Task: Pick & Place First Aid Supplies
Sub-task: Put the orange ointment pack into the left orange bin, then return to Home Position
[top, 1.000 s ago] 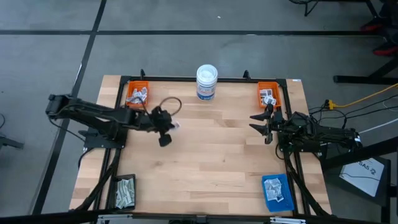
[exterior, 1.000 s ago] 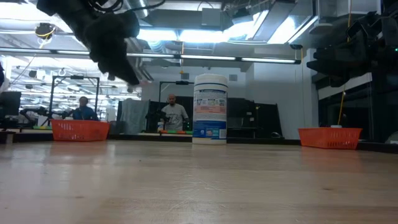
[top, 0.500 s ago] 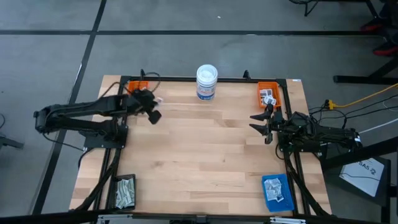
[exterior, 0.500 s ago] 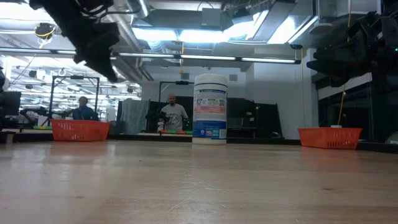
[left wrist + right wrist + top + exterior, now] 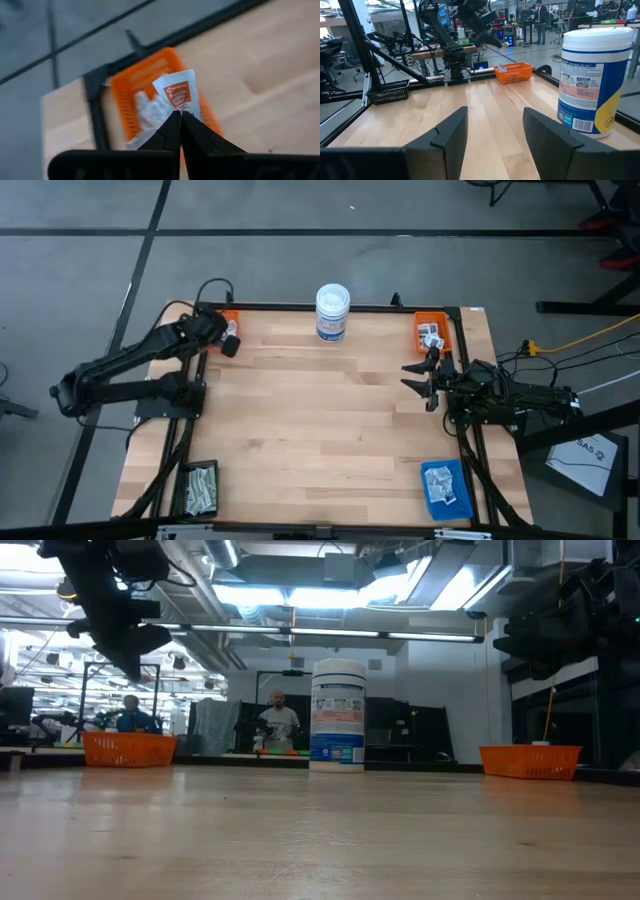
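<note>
here the left gripper (image 5: 180,116) is pinched tight on a small white packet (image 5: 178,96) with an orange label, held in the air over the orange tray (image 5: 131,87) at the far left corner of the table. more packets (image 5: 147,110) already lie in that tray, directly under the held one. the step looks like a drop-off, and doing it well means keeping the fingertips centred above the tray's floor, not its rim, coming lower before letting go, then parting the jaws fully so the light paper does not cling or flutter onto the wood. the right gripper (image 5: 417,375) waits with its jaws apart at the right edge, near a second orange tray (image 5: 432,332). a blue tray (image 5: 445,488) and a black tray (image 5: 200,488) of further supplies sit at the near corners, and a white tub (image 5: 332,312) stands at the far edge.
</note>
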Motion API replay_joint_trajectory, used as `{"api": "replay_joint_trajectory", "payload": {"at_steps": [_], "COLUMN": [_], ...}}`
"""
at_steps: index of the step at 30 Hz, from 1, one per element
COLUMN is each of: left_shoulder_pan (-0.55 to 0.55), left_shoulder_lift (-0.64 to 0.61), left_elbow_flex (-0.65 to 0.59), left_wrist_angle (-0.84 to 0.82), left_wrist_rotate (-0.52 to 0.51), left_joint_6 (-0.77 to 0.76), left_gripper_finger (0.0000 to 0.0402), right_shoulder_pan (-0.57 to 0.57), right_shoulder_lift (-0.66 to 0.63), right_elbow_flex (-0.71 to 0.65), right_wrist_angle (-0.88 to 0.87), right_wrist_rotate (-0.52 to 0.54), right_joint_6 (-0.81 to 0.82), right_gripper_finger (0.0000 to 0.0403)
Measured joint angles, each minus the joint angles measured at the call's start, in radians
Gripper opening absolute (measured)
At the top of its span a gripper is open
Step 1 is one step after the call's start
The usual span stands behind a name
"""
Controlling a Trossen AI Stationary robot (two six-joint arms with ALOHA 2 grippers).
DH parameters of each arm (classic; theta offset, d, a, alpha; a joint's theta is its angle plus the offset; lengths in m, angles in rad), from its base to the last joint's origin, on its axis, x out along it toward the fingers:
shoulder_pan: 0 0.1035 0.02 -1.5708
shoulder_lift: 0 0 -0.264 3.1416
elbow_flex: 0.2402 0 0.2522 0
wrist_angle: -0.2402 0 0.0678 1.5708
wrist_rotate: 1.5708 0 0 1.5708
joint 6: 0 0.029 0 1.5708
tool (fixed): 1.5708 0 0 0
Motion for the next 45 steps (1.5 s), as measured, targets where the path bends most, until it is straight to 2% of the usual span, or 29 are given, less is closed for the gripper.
{"api": "replay_joint_trajectory", "payload": {"at_steps": [2,6,12,15,18,23,26,29,31,34,39,41,45], "left_shoulder_pan": [0.031,0.089,0.133,0.141,0.141,0.098,0.040,-0.036,-0.093,-0.182,-0.278,-0.307,-0.362], "left_shoulder_lift": [0.007,0.033,0.085,0.107,0.120,0.112,0.100,0.072,0.050,0.012,-0.064,-0.085,-0.116], "left_elbow_flex": [0.000,0.000,0.000,0.000,0.000,0.000,-0.008,-0.062,-0.122,-0.237,-0.426,-0.493,-0.618], "left_wrist_angle": [0.000,0.002,0.023,0.030,0.059,0.062,0.144,0.370,0.549,0.798,1.123,1.234,1.427], "left_wrist_rotate": [-0.034,-0.037,-0.042,-0.043,-0.094,-0.084,0.012,0.224,0.342,0.467,0.738,0.808,0.850], "left_joint_6": [-0.004,0.011,0.053,0.071,0.111,0.120,0.170,0.266,0.301,0.358,0.383,0.382,0.381], "left_gripper_finger": [0.0001,0.0009,0.0051,0.0078,0.0101,0.0119,0.0120,0.0118,0.0116,0.0117,0.0120,0.0119,0.0116], "right_shoulder_pan": [0.000,0.000,0.000,0.000,0.000,0.000,0.000,0.000,0.000,0.000,0.000,0.000,0.000], "right_shoulder_lift": [0.000,0.000,0.000,0.000,0.000,0.000,0.000,0.000,0.000,0.000,0.000,0.000,0.000], "right_elbow_flex": [0.000,0.000,0.000,0.000,0.000,0.000,0.000,0.000,0.000,0.000,0.000,0.000,0.000], "right_wrist_angle": [0.000,0.000,0.000,0.000,0.000,0.000,0.000,0.000,0.000,0.000,0.000,0.000,0.000], "right_wrist_rotate": [0.000,0.000,0.000,0.000,0.000,0.000,0.000,0.000,0.000,0.000,0.000,0.000,0.000], "right_joint_6": [0.000,0.000,0.000,0.000,0.000,0.000,0.000,0.000,0.000,0.000,0.000,0.000,0.000], "right_gripper_finger": [0.0191,0.0191,0.0191,0.0191,0.0191,0.0191,0.0191,0.0191,0.0191,0.0191,0.0191,0.0191,0.0191]}}
